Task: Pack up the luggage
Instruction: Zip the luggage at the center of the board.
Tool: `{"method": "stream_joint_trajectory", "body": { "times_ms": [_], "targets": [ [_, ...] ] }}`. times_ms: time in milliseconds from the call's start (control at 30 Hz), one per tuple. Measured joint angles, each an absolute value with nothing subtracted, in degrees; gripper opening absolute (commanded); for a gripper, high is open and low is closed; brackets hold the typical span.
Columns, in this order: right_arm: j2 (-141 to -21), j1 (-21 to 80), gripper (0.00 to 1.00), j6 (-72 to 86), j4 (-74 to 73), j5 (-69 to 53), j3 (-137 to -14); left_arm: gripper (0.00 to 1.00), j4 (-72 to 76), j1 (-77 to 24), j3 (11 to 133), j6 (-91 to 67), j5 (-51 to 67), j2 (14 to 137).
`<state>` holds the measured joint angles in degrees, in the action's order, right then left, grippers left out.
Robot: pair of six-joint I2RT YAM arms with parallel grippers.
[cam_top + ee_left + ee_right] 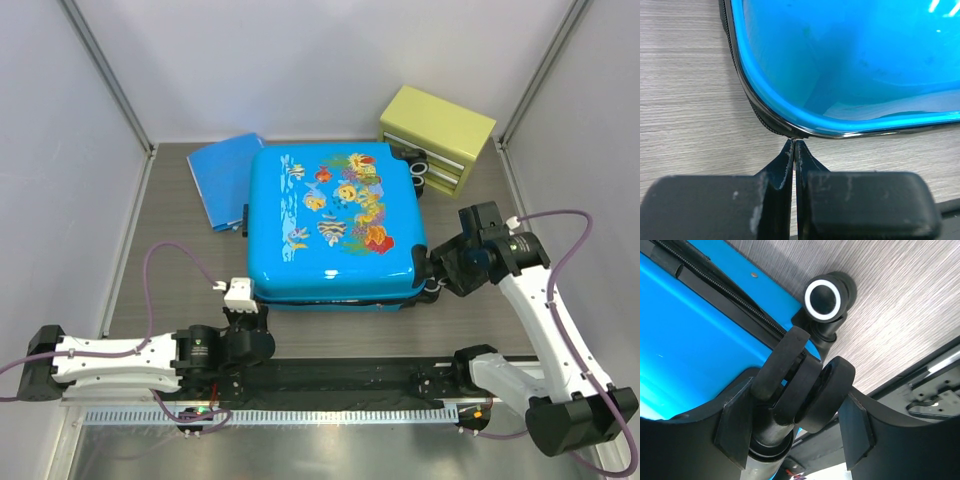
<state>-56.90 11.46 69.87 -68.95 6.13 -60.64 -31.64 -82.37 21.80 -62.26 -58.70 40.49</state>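
- Blue and shiny, the luggage (335, 225) lies flat and closed in the middle of the table (330, 335). Its fish picture faces up.
- It looks shut all round, so my guess is that the job is near its end, or that the arms are working on the zip.
- At the near left corner waits the left gripper (794, 145). Its jaws are pressed tight together, with the tips touching the dark zip line (755, 112) where the shell curves.
- I think it sits there to push or pull on the zip. I cannot tell if a zip tab is pinched between the tips.
- At the near right corner is the right gripper (797, 426). Its jaws are spread, one on each side of a small black wheel (827, 390).
- I cannot tell if they squeeze the wheel or only sit around it.
- Holding a wheel would keep the case from sliding while the other arm works.
- Behind the case, a flat blue folder (222, 180) lies on the left and a yellow-green drawer box (437, 135) stands on the right. No arm is near them.
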Motion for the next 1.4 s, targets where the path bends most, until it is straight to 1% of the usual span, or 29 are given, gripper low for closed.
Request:
{"method": "stream_joint_trajectory", "body": {
  "times_ms": [167,433,567,733,900,1000,1033,1133,1200,1233,1333,1400],
  "targets": [
    [-59.83,10.66,0.01,66.89,-70.35,8.88,-63.57,0.0,-31.11,-82.39,21.82,-62.7,-57.95,40.49],
    [-63.02,-0.14,0.01,59.75,-70.52,5.82,-67.35,0.0,-29.23,-82.89,22.33,-64.31,-56.6,41.67],
    [-63.77,-3.9,0.01,58.26,-71.02,5.17,-69.23,0.0,-28.93,-82.91,22.79,-64.36,-56.64,43.48],
    [-66.7,-9.5,0.01,53.82,-67.64,10.44,-69.41,0.0,-29.5,-82.91,23.14,-65.78,-57.17,44.14],
    [-68.64,-11.84,0.01,51.92,-64.93,10.9,-69.06,0.0,-29.82,-82.74,23.14,-66.74,-57.06,43.38],
    [-68.12,-11.86,0.19,51.09,-64.45,9.21,-69.06,0.0,-29.58,-82.43,23.14,-65.73,-56.6,43.2],
    [-67.81,-11.86,0.28,50.83,-64.47,8.29,-69.06,0.0,-29.43,-82.35,23.14,-65.36,-56.49,43.22],
    [-66.13,-11.84,0.37,49.47,-65.28,4.8,-69.06,0.0,-29.23,-82.3,23.14,-64.03,-56.27,43.35],
    [-64.69,-11.7,0.41,49.06,-66.3,2.59,-69.06,0.0,-29.02,-82.24,23.14,-63.48,-56.12,43.53],
    [-63.88,-11.6,0.46,48.93,-66.96,1.63,-69.06,0.0,-28.82,-82.13,23.14,-62.94,-55.99,43.7],
    [-61.8,-10.85,0.54,48.75,-69.43,-0.51,-69.17,0.0,-28.25,-81.97,23.14,-61.89,-55.86,44.21],
    [-61.01,-10.41,0.56,48.75,-70.85,-1.23,-69.45,0.0,-27.94,-81.97,23.14,-61.25,-55.86,44.64]
  ]
}}
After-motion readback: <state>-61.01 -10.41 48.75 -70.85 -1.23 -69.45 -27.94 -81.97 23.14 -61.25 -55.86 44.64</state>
